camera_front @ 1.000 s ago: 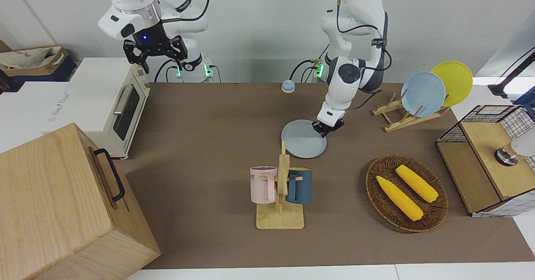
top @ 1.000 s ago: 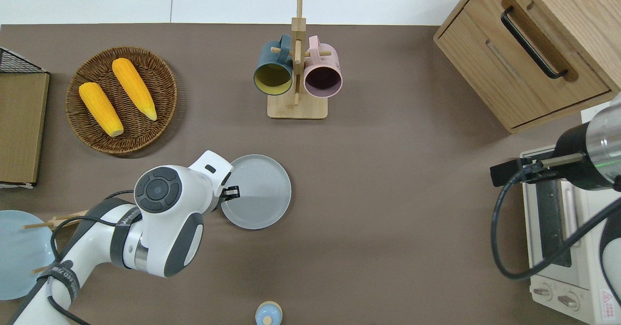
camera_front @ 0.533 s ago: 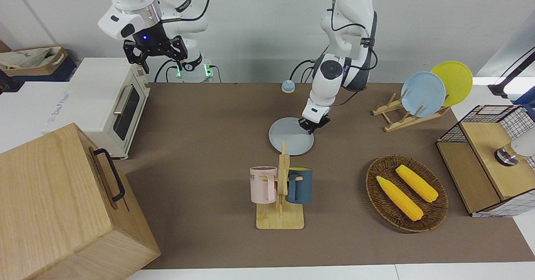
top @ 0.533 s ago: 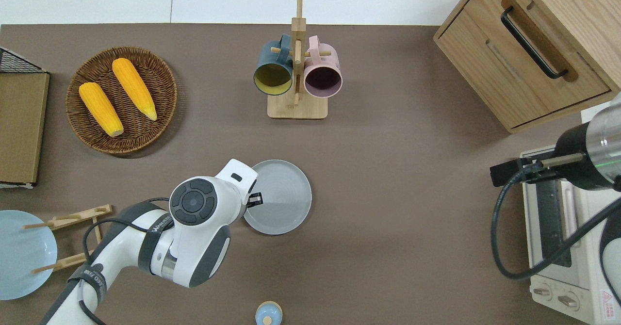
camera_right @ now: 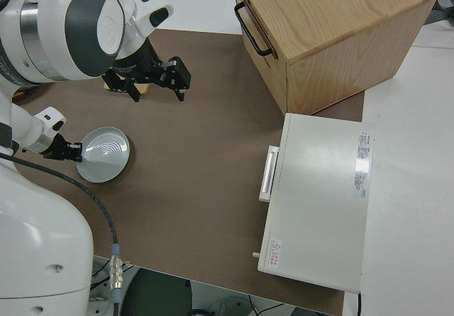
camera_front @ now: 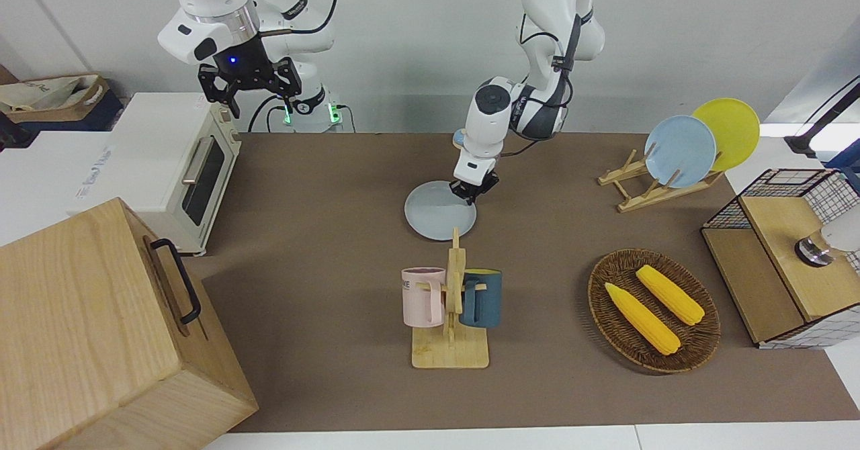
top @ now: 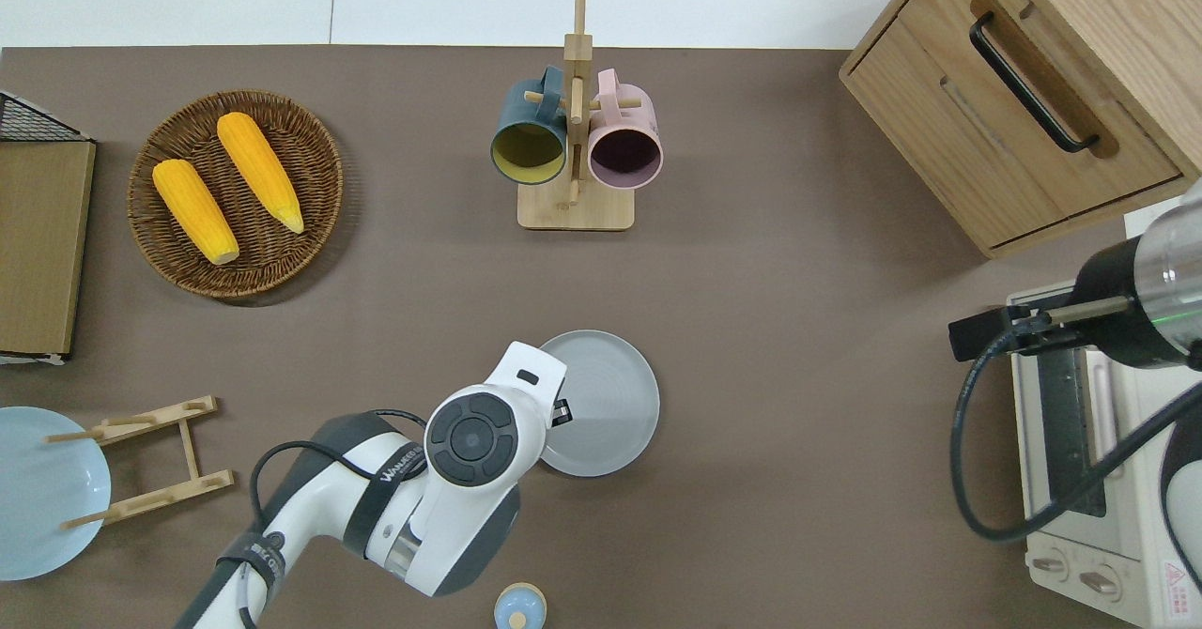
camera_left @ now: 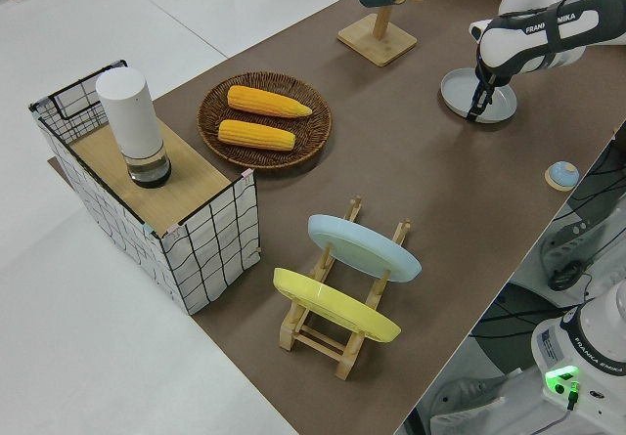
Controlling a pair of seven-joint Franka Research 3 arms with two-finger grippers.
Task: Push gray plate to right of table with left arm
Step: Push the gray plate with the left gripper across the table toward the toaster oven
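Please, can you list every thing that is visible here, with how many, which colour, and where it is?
gray plate: 1, pale gray, mid table, nearer the robots than the mug rack.
mug rack: 1, wooden, holds a pink and a dark teal mug.
basket: 1, brown wicker, two yellow corn cobs in it.
plate rack: 1, wooden, holds a light blue and a yellow plate.
wooden cabinet: 1.
toaster oven: 1, white.
wire crate: 1.
bell: 1, blue.
left pincer: at the gray plate's rim.
right pincer: open, parked.
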